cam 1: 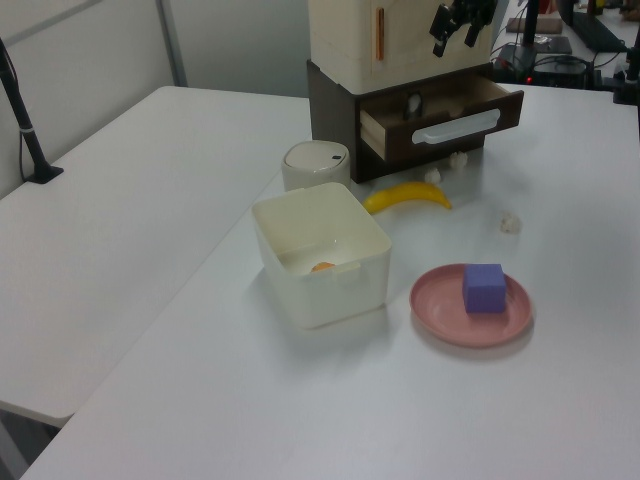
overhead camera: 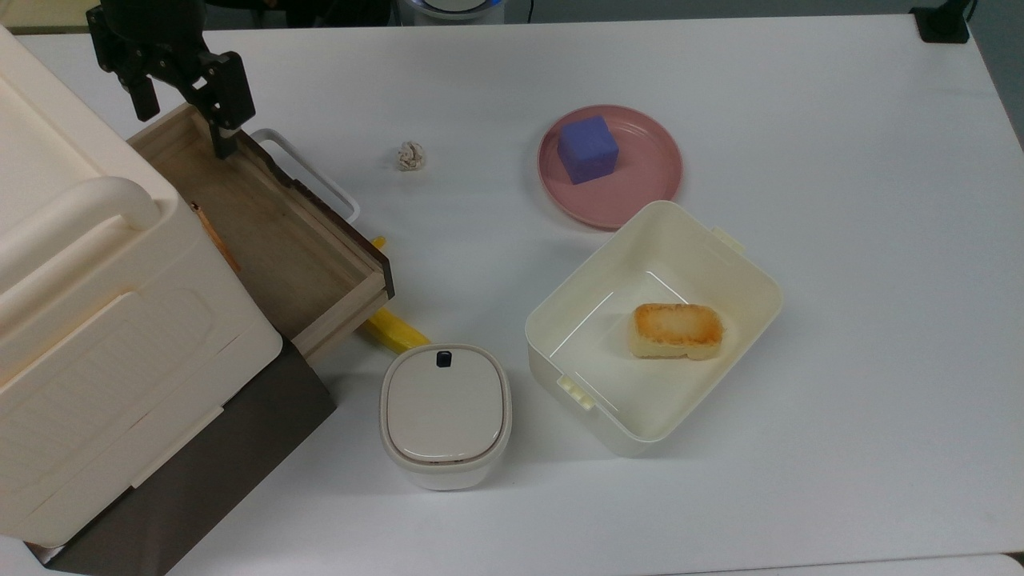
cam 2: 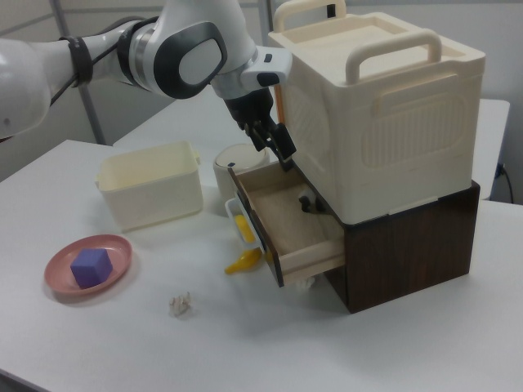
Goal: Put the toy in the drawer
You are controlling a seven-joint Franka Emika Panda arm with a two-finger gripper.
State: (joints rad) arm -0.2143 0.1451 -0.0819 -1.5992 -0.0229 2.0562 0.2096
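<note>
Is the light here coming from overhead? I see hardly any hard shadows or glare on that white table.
Probably overhead and diffuse. In the top view the white table is evenly lit, with faint soft shadows hugging the open cream plastic tub and thin bright reflections on its floor. In the right view the back of the light-wood drawer lies shaded under the big cream box.
</note>
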